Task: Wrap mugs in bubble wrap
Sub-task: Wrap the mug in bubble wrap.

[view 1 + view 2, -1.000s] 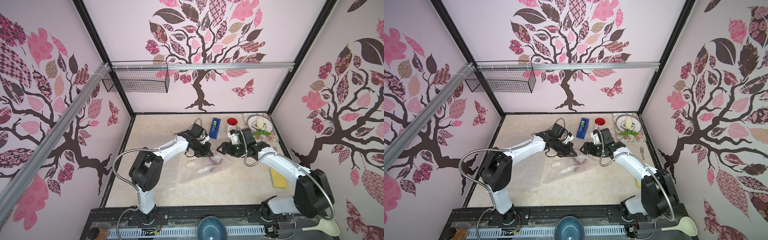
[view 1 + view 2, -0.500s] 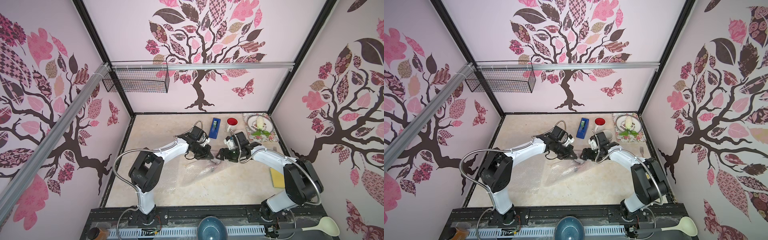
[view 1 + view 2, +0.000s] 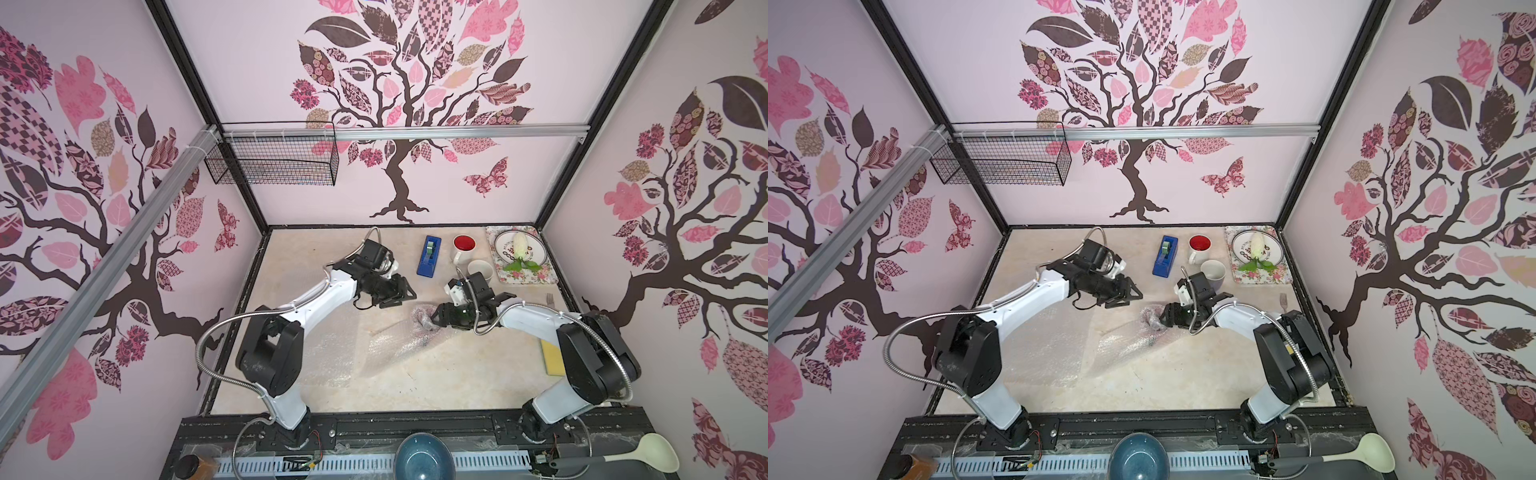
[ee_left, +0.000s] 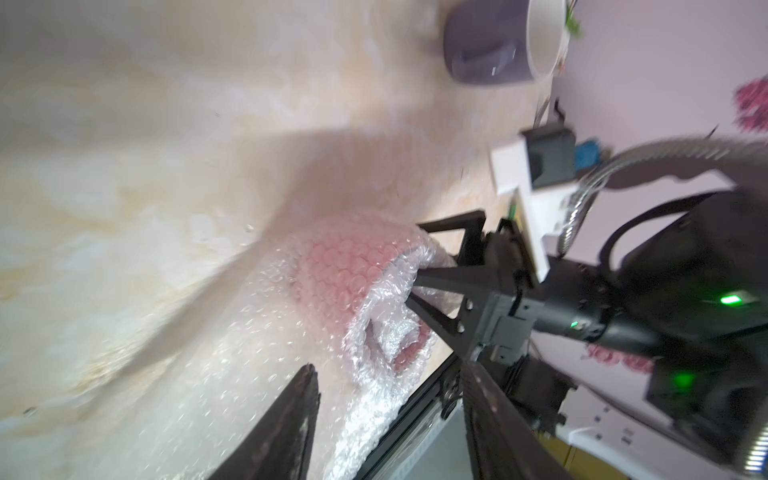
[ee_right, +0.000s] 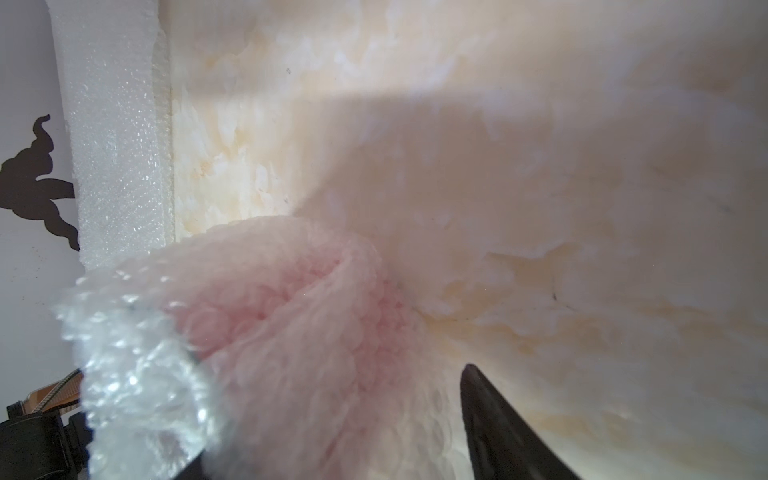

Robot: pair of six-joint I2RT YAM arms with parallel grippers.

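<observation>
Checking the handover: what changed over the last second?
The left pincer opened, letting go of the bubble wrap round the red mug, and drew back. The right pincer came down to straddle the wrapped mug's end. Tape dispenser and white mug stayed put.

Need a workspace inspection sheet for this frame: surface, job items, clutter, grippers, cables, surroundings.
Surface: marbled beige table; no spills seen.
Job's things: red mug lies bundled in bubble wrap; second sheet lies flat; white mug and lavender mug upright and unwrapped at the back.
Clutter: tape dispenser, floral tray, fork, yellow sponge.
Grippers: left gripper open and empty, apart from the bundle; right gripper straddles the bundle's end, grip unclear.
Cables: left conduit and right conduit loop off the arms; no snag seen.
Surroundings: wire basket on the back wall; blue bowl and ladle at the front rail.
</observation>
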